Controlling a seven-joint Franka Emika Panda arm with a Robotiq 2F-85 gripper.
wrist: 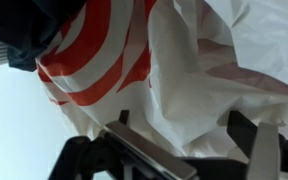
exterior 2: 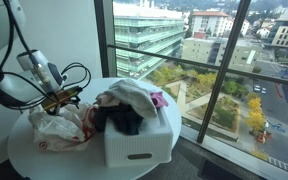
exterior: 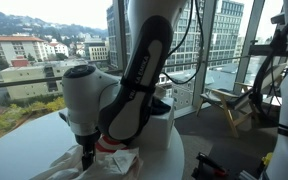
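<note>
A crumpled white plastic bag with red stripes [wrist: 184, 60] lies on the round white table [exterior 2: 29, 155], also seen in both exterior views [exterior 2: 54, 128] [exterior: 119, 162]. My gripper [wrist: 182, 135] hangs directly over it, pointing down, fingers spread wide. A fold of the white plastic bulges up between the left finger [wrist: 119, 122] and the right finger [wrist: 246, 130]; neither pad presses on it. In an exterior view the gripper [exterior 2: 60, 100] sits at the bag's top edge, beside the basket.
A white slotted laundry basket [exterior 2: 134, 148] stands on the table next to the bag, heaped with dark and light clothes [exterior 2: 124, 105]. Dark cloth [wrist: 29, 30] shows at the wrist view's upper left. Tall windows [exterior 2: 184, 50] run just behind the table.
</note>
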